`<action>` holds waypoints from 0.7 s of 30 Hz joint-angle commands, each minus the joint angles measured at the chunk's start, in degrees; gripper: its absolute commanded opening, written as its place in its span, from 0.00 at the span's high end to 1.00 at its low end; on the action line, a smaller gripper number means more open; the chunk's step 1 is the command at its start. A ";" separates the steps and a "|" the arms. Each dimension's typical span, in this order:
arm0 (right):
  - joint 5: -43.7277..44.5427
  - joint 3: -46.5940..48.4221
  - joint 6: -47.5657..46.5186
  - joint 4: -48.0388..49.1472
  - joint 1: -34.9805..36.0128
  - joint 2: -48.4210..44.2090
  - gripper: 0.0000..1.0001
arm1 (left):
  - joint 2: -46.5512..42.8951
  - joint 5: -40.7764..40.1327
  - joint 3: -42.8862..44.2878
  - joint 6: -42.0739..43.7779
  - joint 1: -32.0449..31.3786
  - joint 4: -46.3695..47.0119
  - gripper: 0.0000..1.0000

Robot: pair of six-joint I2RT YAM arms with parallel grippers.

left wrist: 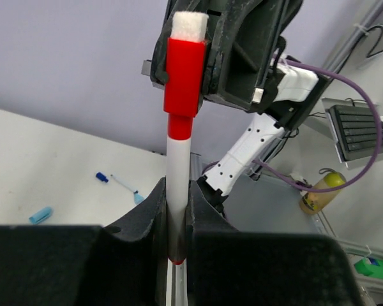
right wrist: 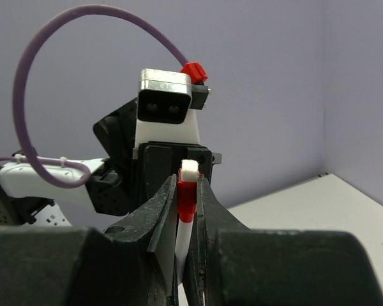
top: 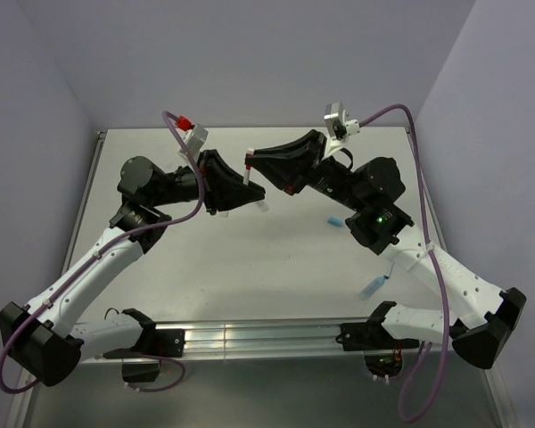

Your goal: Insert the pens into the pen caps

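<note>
Centrally, just left of the middle of the overhead view, the left gripper [top: 233,190] is pinching the lower end of a thin white plastic pen barrel [left wrist: 177,169], its two black fingers closed tight against it. Immediately to its right, the right gripper [top: 257,166] is clamping the short red plastic cap [left wrist: 182,76] that is sitting over the pen's upper end. The two arms are meeting tip to tip above the pale table [top: 250,267]. In the right wrist view the cap is showing a white plug at its end. I cannot tell whether the cap is pushed fully home.

The pen is probably behaving as a light, stiff, smooth stick. It could be slipping or levering sideways if pushed off its axis, so holding it low on the barrel and gripping the cap squarely seems sound.

Further right, a stubby light blue cap [top: 335,220] is lying loose on the table. A chunky light blue pen [top: 374,285] is lying at lower right, near the right arm. The left wrist view is also showing a tiny dark blue cap [left wrist: 101,177] beside the thin pale stem of the light blue pen [left wrist: 123,184].

Counting what I can make out: one held pen, one loose pen, and three caps, one each in red, light blue and dark blue.
</note>
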 commanded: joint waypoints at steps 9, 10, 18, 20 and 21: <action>-14.88 -4.30 0.44 -14.26 1.49 2.86 1.00 | -2.22 -7.99 3.36 -4.99 1.77 14.61 1.00; -12.87 -3.77 0.18 -15.48 1.40 2.77 1.00 | -2.04 -8.17 3.71 -4.20 1.69 13.47 1.00; 5.94 2.11 3.85 -20.94 -1.05 1.89 1.00 | -1.08 -9.84 4.42 -2.35 1.60 2.31 0.53; 10.68 5.45 6.83 -22.61 -2.81 2.24 1.00 | -1.95 -11.67 3.55 -0.77 1.42 -0.68 0.45; 11.93 7.38 7.72 -24.17 -4.99 2.50 1.00 | -2.39 -12.29 3.28 0.71 1.34 -4.17 0.42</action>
